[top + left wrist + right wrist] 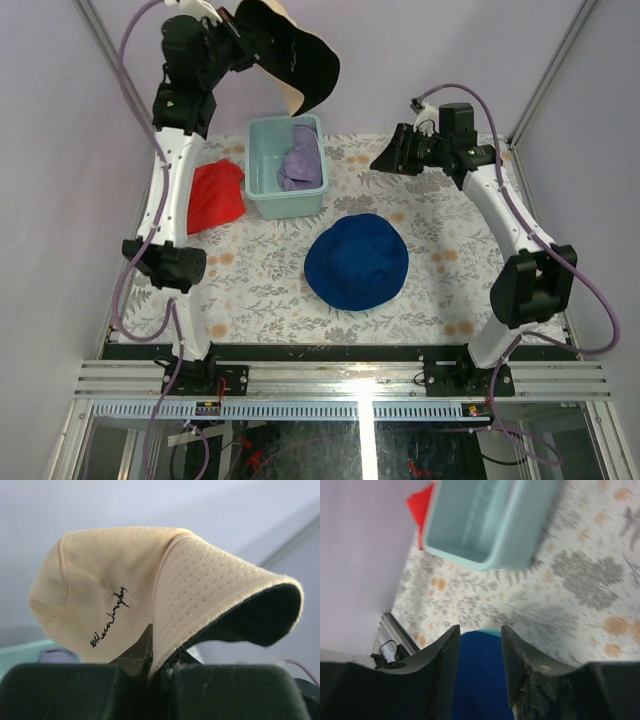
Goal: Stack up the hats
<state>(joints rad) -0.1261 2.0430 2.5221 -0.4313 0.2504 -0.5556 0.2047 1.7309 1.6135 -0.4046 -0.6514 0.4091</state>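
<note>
Fabric looks soft and light, likely to flop if grabbed by the crown; left gripper (156, 672) is clamped shut on the tan hat (115, 580) at the brim, high at 12 o'clock above the bin (285, 207); dark blue hat (356, 262) lies flat at 5 o'clock of the bin; lavender hat (302, 165) sits crumpled inside it; right gripper (480, 630) hangs empty, jaws apart; I'd pinch brims.
</note>
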